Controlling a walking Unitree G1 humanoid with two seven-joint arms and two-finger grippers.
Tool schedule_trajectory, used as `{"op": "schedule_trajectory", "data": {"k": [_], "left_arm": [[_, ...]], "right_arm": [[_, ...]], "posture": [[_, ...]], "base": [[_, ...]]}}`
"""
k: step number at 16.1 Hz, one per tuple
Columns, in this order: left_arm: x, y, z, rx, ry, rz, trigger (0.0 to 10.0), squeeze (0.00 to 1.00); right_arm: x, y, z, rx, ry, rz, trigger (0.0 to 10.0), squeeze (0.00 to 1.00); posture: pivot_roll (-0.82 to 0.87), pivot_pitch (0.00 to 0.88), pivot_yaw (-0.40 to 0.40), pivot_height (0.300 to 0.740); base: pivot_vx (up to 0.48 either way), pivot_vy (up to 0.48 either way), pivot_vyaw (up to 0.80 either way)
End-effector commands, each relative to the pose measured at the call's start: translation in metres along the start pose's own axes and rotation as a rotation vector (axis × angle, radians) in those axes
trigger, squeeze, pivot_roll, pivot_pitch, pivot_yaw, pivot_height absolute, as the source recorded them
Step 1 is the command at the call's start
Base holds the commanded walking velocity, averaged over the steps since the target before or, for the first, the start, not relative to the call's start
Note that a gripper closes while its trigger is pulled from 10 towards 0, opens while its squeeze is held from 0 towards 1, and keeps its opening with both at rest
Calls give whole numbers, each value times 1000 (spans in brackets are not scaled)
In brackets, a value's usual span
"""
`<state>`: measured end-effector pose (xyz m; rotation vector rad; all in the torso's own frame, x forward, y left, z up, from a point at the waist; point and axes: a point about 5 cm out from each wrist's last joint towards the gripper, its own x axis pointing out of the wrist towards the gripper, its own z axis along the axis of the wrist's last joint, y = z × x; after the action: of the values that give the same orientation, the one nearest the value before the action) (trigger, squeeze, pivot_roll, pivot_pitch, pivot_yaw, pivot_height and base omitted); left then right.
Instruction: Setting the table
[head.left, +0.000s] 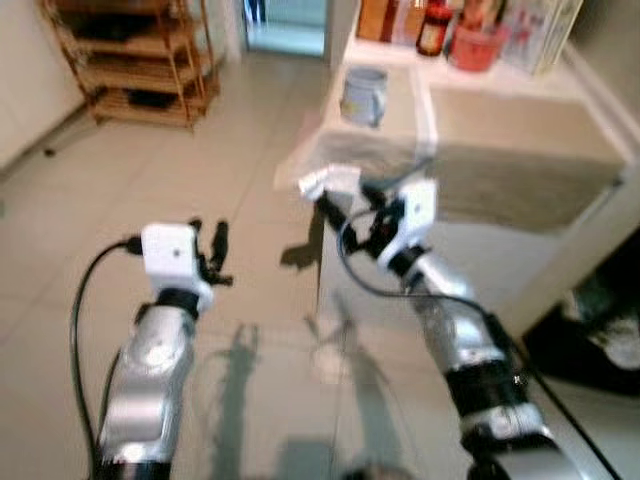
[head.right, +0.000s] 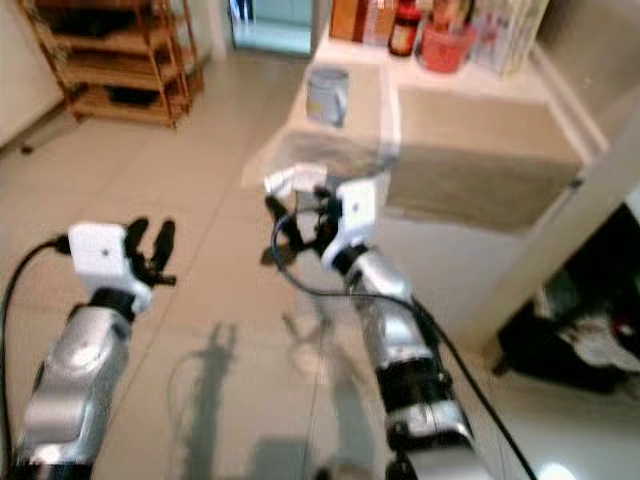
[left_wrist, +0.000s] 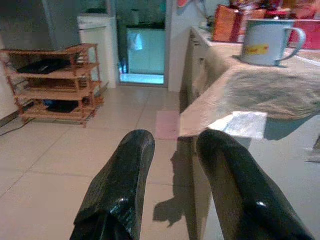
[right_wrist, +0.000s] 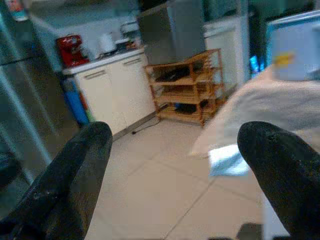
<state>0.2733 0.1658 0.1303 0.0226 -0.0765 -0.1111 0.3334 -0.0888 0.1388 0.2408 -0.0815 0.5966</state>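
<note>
Leftmost, a wooden slatted shelf rack (head.left: 140, 60) stands against the wall on the pale tiled floor (head.left: 120, 180), its top cut off by the frame edge and the dark items on its shelves too blurred to name. Nearer, the left gripper (head.left: 212, 252) hovers over the bare floor, its two long black fingers (left_wrist: 122, 185) parted with nothing between them. Further right, the right gripper (head.left: 345, 212) is raised at the near corner of the table, its fingers spread wide and empty in the right wrist view, with a small white paper-like tag (head.left: 328, 181) just beside its tips; whether they touch cannot be told. The table is covered by a beige, slightly mottled tablecloth (head.left: 500, 170) whose corner hangs over the edge, close ahead of the right gripper. On the cloth, well beyond the gripper, stands a light blue mug with a handle and a yellow label (head.left: 363, 95). At the far end of the table are an orange box (head.left: 372, 18), a dark bottle (head.left: 433, 28) and a red container (head.left: 475, 45), all partly cut off and soft with blur. Far right, below the table edge, a dark jumble (head.left: 600, 320) lies in shadow and cannot be made out.
</note>
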Motion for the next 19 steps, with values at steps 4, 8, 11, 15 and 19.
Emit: {"op": "schedule_trajectory", "data": {"k": [4, 8, 11, 15, 19], "left_arm": [[4, 2, 12, 17, -39, -19, 10000, 0], [4, -4, 12, 5, -40, -36, 10000, 0], [3, -4, 10, 4, -34, -38, 10000, 0], [4, 7, 22, -243, -100, 0, 10000, 0], [2, 29, 35, -254, -153, 2, 10000, 0]], "right_arm": [[8, 7, 35, -26, -153, 34, 10000, 0], [11, 8, 57, -106, -227, -2, 10000, 0], [11, 7, 61, -148, -230, -18, 10000, 0], [10, -11, 99, -489, -318, -235, 10000, 0], [0, -32, 107, -395, -330, -348, 10000, 0]], "posture": [[-63, 31, 2, 740], [-67, 38, 2, 740], [-66, 40, 0, 740], [-65, 32, -3, 740], [-68, 35, -7, 740]], "base": [[480, 0, 0], [480, 0, 0], [480, 0, 0], [202, 0, 0], [0, 0, 0]]}}
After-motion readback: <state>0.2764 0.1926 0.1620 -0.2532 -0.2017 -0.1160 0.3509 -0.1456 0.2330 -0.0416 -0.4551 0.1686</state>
